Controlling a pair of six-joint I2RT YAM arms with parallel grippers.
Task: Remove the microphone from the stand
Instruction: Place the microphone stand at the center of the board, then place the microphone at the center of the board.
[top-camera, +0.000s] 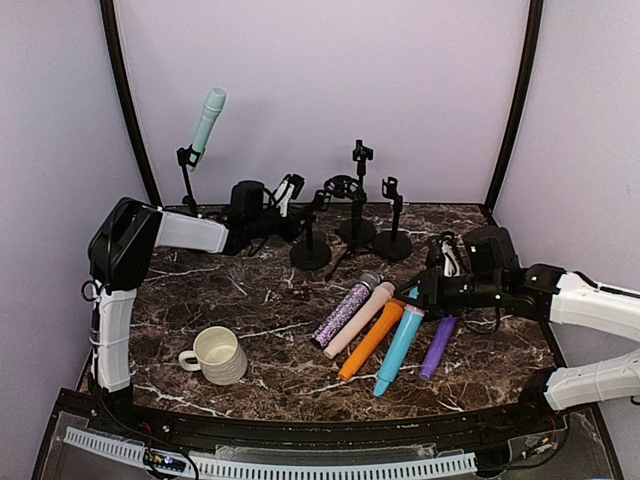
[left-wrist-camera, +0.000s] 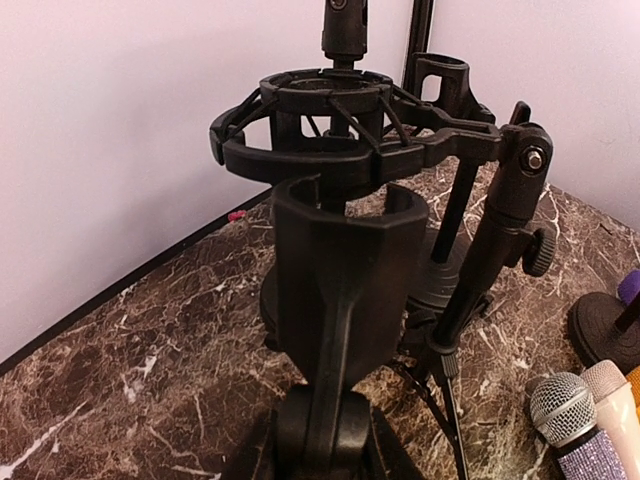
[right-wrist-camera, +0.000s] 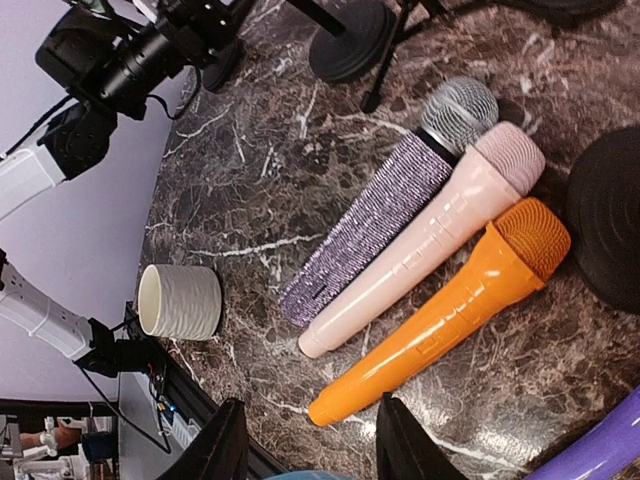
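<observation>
Empty clip (left-wrist-camera: 340, 260) looms closest, filling left wrist view. My left pincer (top-camera: 298, 196) sits right at clip; jaws hidden, cannot tell whether open or clamped on stem. Mint microphone (top-camera: 208, 118) sits in own stand (top-camera: 187, 185), left of clip and further back, well apart. Long axis steep, head up, leaning toward clip. My right pincer (top-camera: 428, 288) well right of clip, jaws straddling blue microphone (top-camera: 398, 345), grip unclear. Judgement: left arm nearer, reach goes left from clip.

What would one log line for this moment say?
left gripper: by empty stands, grip unclear | right gripper: over blue microphone, grip unclear | green microphone: in its stand
</observation>
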